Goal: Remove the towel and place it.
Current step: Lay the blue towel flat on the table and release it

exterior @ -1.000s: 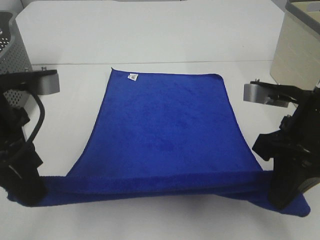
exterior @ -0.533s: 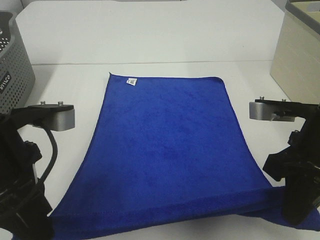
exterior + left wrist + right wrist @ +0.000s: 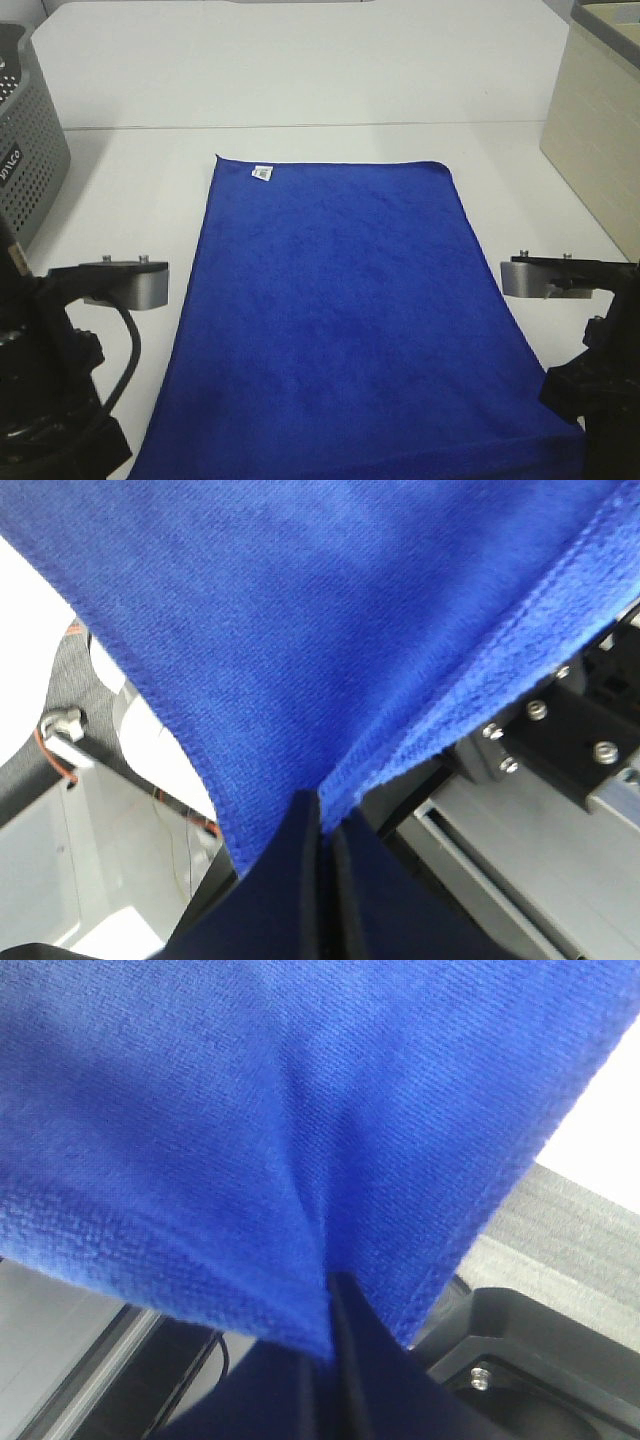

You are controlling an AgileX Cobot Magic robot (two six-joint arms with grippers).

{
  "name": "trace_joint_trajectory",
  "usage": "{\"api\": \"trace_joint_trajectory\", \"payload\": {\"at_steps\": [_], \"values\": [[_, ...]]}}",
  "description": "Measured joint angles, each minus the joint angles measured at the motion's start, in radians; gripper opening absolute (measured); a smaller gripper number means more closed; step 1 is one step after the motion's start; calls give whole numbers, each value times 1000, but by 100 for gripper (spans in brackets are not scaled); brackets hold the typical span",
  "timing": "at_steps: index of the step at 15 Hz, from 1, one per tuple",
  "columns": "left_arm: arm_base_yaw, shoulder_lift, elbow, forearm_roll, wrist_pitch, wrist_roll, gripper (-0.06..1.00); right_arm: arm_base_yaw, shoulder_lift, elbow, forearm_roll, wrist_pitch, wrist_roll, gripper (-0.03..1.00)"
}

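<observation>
Exterior high view. Towel (image 3: 340, 320) spread mid-worktop (image 3: 300, 80), long axis running 12 to 6 o'clock. Tag (image 3: 263, 173) on its 11 o'clock corner. Basket (image 3: 25, 150) at 10 o'clock from the towel, apart from it. Box (image 3: 600, 120) at 2 o'clock, well apart. Towel's 7 o'clock corner sits clamped in the left gripper (image 3: 322, 820), its 5 o'clock corner in the right gripper (image 3: 330, 1300) (both seen in wrist views only).
</observation>
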Motion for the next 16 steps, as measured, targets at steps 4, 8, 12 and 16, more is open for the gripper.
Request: {"api": "trace_joint_trajectory", "payload": {"at_steps": [4, 8, 12, 16], "values": [[0, 142, -22, -7, 0, 57, 0, 0, 92, 0, -1, -2, -2, 2], [0, 265, -98, 5, 6, 97, 0, 0, 230, -1, -19, -4, -2, 2], [0, 339, -132, 7, 12, 139, 0, 0, 326, 1, -20, -5, -2, 2], [0, 366, -132, 5, 12, 158, 0, 0, 350, -8, -16, -5, -2, 2]]}}
